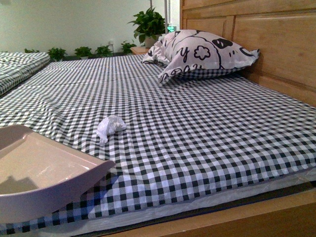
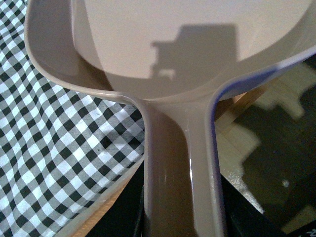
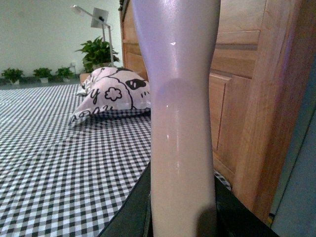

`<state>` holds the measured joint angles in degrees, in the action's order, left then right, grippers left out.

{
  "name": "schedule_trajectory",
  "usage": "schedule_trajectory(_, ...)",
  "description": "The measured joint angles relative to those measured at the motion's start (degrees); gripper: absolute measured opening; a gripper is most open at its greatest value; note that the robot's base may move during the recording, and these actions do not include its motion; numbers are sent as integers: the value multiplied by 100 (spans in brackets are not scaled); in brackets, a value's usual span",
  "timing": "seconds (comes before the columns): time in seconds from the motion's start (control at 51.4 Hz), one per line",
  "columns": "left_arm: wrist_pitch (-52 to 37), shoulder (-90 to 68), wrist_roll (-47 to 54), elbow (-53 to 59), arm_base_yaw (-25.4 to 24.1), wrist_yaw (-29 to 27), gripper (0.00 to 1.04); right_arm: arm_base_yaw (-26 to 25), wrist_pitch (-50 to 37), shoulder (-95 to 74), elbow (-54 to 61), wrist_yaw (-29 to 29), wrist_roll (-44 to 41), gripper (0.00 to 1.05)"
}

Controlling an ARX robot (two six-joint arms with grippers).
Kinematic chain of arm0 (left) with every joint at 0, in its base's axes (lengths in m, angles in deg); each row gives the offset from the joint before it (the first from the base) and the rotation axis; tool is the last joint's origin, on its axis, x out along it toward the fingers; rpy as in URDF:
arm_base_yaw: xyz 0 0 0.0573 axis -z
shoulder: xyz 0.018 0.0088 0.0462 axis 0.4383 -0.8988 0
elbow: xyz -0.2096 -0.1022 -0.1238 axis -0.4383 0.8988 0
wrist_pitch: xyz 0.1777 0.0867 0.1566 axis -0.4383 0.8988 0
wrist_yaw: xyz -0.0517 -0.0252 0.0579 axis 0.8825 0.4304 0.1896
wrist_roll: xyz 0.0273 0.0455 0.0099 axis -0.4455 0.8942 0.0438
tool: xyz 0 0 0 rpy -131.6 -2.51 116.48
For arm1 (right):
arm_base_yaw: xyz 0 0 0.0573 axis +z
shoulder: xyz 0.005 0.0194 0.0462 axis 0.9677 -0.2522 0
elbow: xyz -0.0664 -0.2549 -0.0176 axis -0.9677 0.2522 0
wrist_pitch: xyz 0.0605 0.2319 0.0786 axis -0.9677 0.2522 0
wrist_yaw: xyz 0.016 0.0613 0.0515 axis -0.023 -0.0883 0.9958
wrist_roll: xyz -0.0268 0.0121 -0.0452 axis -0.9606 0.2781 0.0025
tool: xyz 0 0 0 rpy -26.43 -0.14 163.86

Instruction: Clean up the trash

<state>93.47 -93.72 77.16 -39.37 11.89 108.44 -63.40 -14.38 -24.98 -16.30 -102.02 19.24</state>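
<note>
- The small crumpled white tissue wad (image 1: 111, 127) lies on the black-and-white checked fabric sheet (image 1: 207, 143). It is near the pale pink plastic dustpan (image 1: 44, 173), beyond it and a little to the right, not touching it.
- The left gripper (image 2: 180, 224) is clenched on the dustpan's handle, with a dark jaw on either side of it.
- The right gripper (image 3: 182, 219) grasps a glossy pale handle (image 3: 180, 98) that stands upright. Its working end is out of view.
- The step in hand looks like setting the pan's open edge flat on the sheet close to the wad. The right arm's tool can then push the wad in.
- A light touch seems best. The sheet is soft and faintly creased, so a hard edge may ruck it up. The wad looks light and irregular, so it is likely to roll or skip sideways.
- The pan is smooth and rigid with raised curved walls, which should keep the wad in.
- The cartoon-printed pillow (image 1: 202, 52) and the wooden headboard (image 1: 276, 44) are well apart from the work.
</note>
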Motion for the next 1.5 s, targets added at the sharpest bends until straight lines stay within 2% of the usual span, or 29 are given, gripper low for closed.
schedule_trajectory(0.486,-855,-667,603,2,61,-105,26,0,0,0,0,-2,0,19)
schedule_trajectory(0.7,-879,-732,627,2,55,-61,26,0,4,0,0,-7,2,19)
schedule_trajectory(0.758,-879,-734,629,2,55,-61,26,317,1272,-293,-466,-726,114,19)
schedule_trajectory(0.817,-879,-734,634,2,55,-61,26,761,2079,-918,-966,-868,114,19)
schedule_trajectory(0.933,-879,-734,638,2,55,-59,26,1296,1895,-2302,-1609,-540,103,19)
schedule_trajectory(1.03,-879,-734,638,2,55,-57,26,1589,1443,-3733,-2433,-160,28,19)
schedule_trajectory(1.147,-879,-739,643,2,48,-46,26,1827,1353,-5300,-3442,175,-28,19)
schedule_trajectory(1.322,-879,-739,643,2,48,-42,26,2072,1718,-7219,-4857,269,61,19)
schedule_trajectory(1.497,-879,-739,643,2,48,-39,26,2260,2118,-8616,-6006,37,114,19)
